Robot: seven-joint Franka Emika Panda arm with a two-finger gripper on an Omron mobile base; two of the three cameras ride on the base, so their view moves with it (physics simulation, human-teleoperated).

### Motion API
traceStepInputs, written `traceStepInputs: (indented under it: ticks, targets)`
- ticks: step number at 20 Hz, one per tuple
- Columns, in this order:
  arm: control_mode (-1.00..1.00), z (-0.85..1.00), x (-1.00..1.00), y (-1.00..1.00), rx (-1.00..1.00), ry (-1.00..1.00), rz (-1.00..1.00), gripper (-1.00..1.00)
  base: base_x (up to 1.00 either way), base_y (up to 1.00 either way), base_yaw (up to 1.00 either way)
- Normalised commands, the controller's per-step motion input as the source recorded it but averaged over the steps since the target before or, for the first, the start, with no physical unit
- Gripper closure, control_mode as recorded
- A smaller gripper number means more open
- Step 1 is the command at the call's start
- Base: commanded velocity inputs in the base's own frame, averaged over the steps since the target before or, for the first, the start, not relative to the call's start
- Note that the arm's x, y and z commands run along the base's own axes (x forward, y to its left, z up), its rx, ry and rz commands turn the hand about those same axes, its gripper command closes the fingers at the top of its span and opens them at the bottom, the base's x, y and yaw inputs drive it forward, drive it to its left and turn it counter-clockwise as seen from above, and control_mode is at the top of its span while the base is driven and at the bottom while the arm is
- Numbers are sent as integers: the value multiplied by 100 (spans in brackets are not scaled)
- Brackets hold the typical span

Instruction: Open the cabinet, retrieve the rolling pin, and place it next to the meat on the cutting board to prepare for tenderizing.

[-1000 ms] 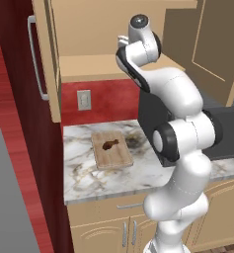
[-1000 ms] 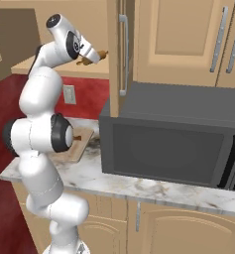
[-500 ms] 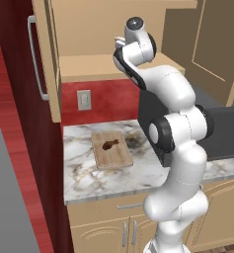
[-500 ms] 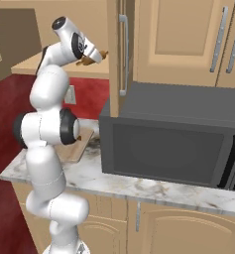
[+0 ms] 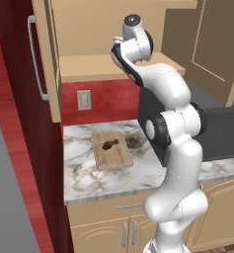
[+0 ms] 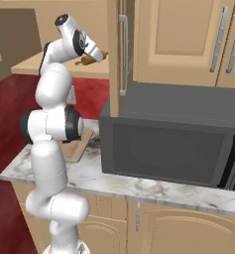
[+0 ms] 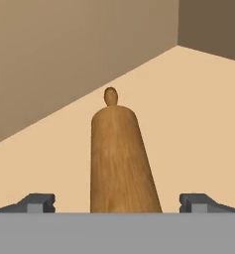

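Note:
The cabinet [image 5: 89,66] stands with both doors swung open, its left door [image 5: 42,54] out to the side. On its tan shelf [image 7: 198,109] lies the rolling pin [image 7: 120,158], a slim wooden cylinder pointing away from the hand. My gripper [image 7: 118,203] is open, one fingertip on each side of the pin's near end and neither touching it. From the right the gripper [image 6: 96,55] is at shelf height, beside the rolling pin [image 6: 83,61]. Down on the counter, the meat [image 5: 110,145] rests on the cutting board [image 5: 111,157].
A dark microwave [image 6: 173,139] fills the counter to the right of the board. The open right cabinet door [image 6: 120,49] hangs edge-on beside the hand. A dark red wall [image 5: 19,148] bounds the left. Marble counter [image 5: 84,173] surrounds the board.
The arm has straightened and pushed the hand a little further in over the shelf. The jaws have stayed wide.

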Motion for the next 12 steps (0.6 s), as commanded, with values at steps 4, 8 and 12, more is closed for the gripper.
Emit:
traceStepInputs:
  ticks: [4,8,12]
  targets:
    - [-100,-31,1,3,0,3,2,-100,0,0,0]
    - [-100,-30,2,2,1,0,2,-100,0,0,0]
    - [-100,-31,0,7,1,0,4,100,0,0,0]
